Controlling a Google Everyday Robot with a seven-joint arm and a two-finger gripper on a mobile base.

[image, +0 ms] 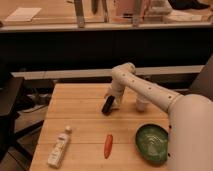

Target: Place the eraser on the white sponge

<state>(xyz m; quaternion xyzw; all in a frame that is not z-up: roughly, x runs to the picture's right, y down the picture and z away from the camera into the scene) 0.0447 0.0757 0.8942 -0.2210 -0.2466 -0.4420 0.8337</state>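
Over the middle of the wooden desk hangs the tool, at the end of a white arm that reaches in from the right, and it is part open, right by the eraser — a small black block, tilted; whether it is held above the desk surface or is right at it cannot be told. Just beside the arm, on its far side, a small white thing shows partly, possibly the white sponge. Nearer the front edge lie an orange carrot, a white bottle with its cap toward the back, and — to the right — a green bowl.
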